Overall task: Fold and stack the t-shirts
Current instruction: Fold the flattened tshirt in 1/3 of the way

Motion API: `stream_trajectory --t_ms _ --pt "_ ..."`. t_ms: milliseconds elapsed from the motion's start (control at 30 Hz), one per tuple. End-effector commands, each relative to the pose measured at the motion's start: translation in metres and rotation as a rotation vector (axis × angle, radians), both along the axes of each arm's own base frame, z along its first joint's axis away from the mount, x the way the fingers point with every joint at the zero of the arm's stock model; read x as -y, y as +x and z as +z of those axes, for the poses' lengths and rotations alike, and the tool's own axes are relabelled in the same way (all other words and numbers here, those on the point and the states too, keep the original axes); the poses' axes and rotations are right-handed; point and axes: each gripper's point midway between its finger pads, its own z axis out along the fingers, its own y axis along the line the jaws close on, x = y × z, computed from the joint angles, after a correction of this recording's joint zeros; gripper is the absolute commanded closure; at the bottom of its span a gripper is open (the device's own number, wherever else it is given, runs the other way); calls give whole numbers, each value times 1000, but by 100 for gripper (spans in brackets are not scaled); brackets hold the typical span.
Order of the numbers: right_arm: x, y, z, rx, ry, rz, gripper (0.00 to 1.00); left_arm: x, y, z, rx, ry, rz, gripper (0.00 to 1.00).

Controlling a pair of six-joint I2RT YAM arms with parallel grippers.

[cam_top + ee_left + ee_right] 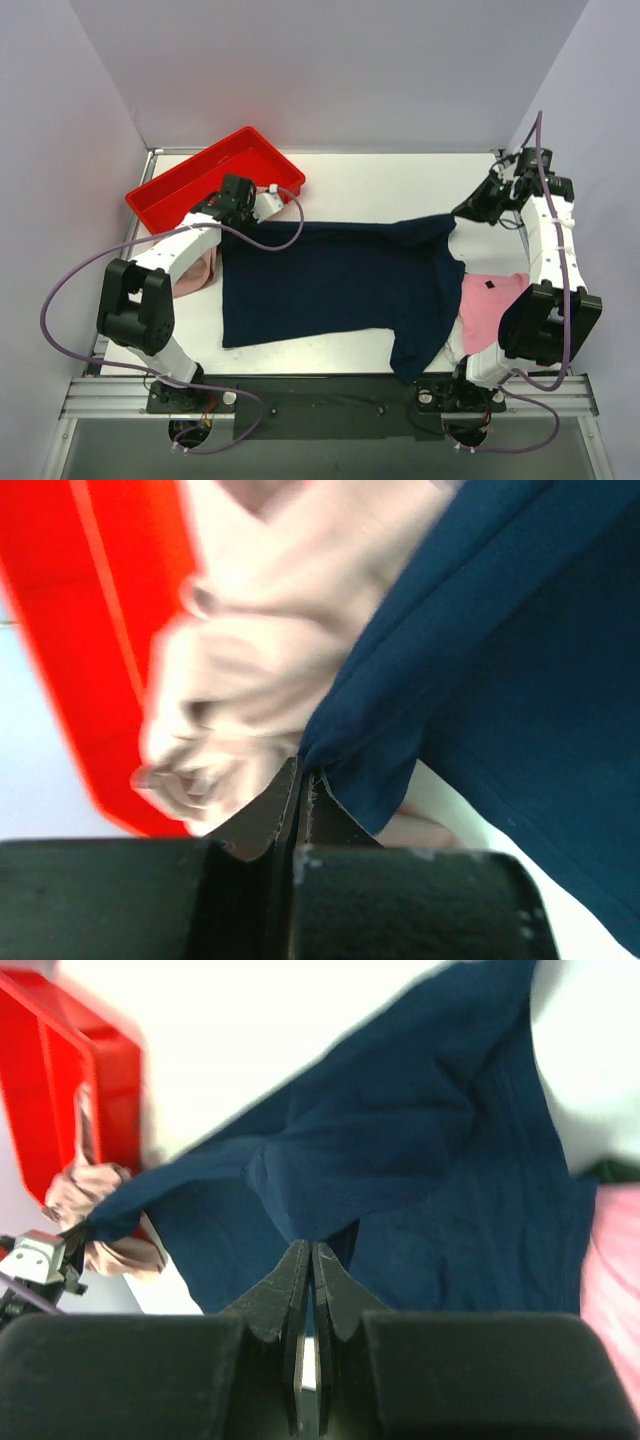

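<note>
The dark navy t-shirt (330, 285) is stretched across the middle of the table, held up at its two far corners. My left gripper (228, 222) is shut on its far left corner, seen pinched in the left wrist view (330, 750). My right gripper (462, 213) is shut on its far right corner, seen in the right wrist view (320, 1222). The beige-pink t-shirt (197, 272) lies crumpled under my left arm; it also shows in the left wrist view (250, 640). The bright pink t-shirt (490, 308) lies at the right, partly under the navy shirt and my right arm.
A red plastic tray (200, 180) stands at the far left, just behind my left gripper. White walls enclose the table on three sides. The table (390, 185) shows bare white behind the navy shirt.
</note>
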Motion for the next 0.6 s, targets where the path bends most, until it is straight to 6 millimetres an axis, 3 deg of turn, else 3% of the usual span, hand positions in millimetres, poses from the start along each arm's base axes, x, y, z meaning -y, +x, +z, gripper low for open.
stream_trajectory --t_ms 0,100,233,567 --pt "-10 -66 -39 -153 11 12 100 1 -32 -20 -60 -15 -66 100" --pt "-13 -94 -55 -196 10 19 100 2 -55 -46 -138 -6 -124 100" --pt "-12 -116 -79 -271 25 10 100 -4 -63 -67 -184 36 -149 100" --pt "-6 -136 -99 -359 -1 16 100 -6 -78 -81 -277 68 -195 100"
